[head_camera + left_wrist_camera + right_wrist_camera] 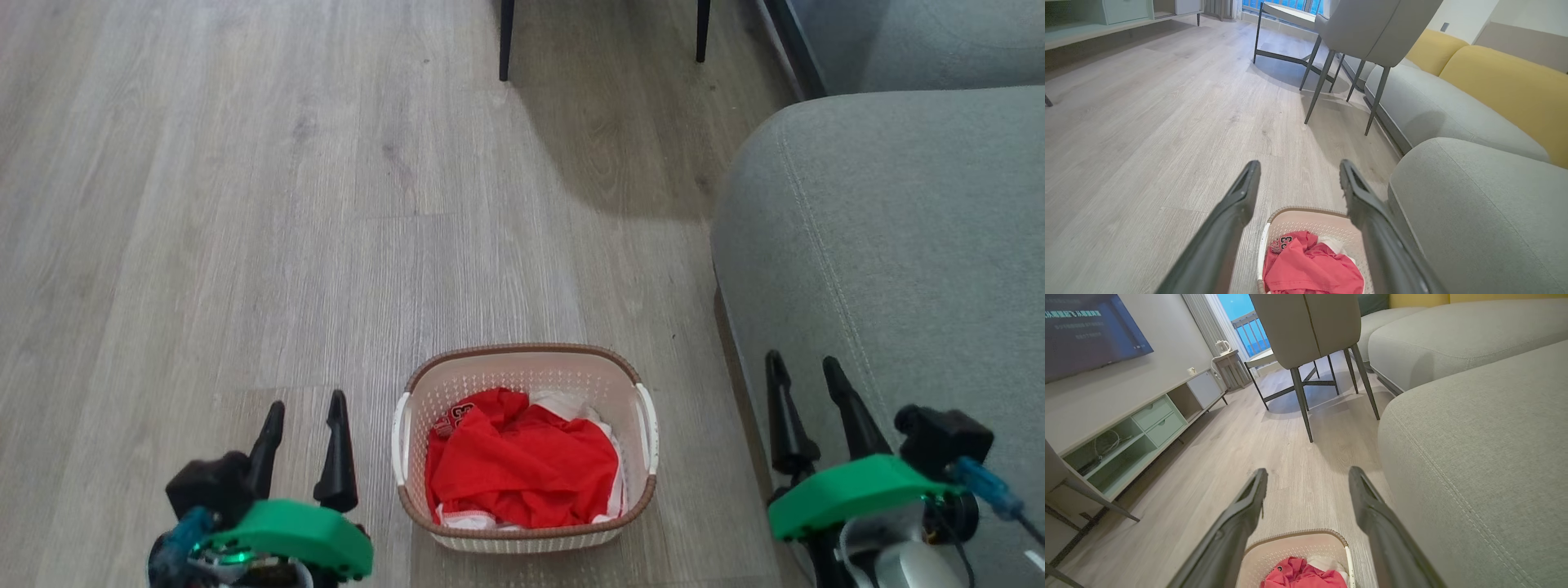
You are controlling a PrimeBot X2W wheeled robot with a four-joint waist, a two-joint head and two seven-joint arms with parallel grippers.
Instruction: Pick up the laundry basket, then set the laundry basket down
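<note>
The laundry basket (pixel 524 376), cream with perforated walls, a brown rim and white side handles, stands on the wooden floor with red and white clothes inside. It also shows low in the left wrist view (pixel 1310 222) and the right wrist view (pixel 1290 547). My left gripper (pixel 304 408) hangs open to the basket's left, apart from it; its fingers (pixel 1241 196) hold nothing. Off to the basket's right, my right gripper (pixel 804 363) is open too, in front of the sofa, its fingers (pixel 1363 494) empty.
A grey sofa (pixel 898 245) runs along the right, close to the basket. Dark chair legs (pixel 506 41) stand on the floor farther ahead. The right wrist view shows a low TV cabinet (pixel 1139 428) along the left wall.
</note>
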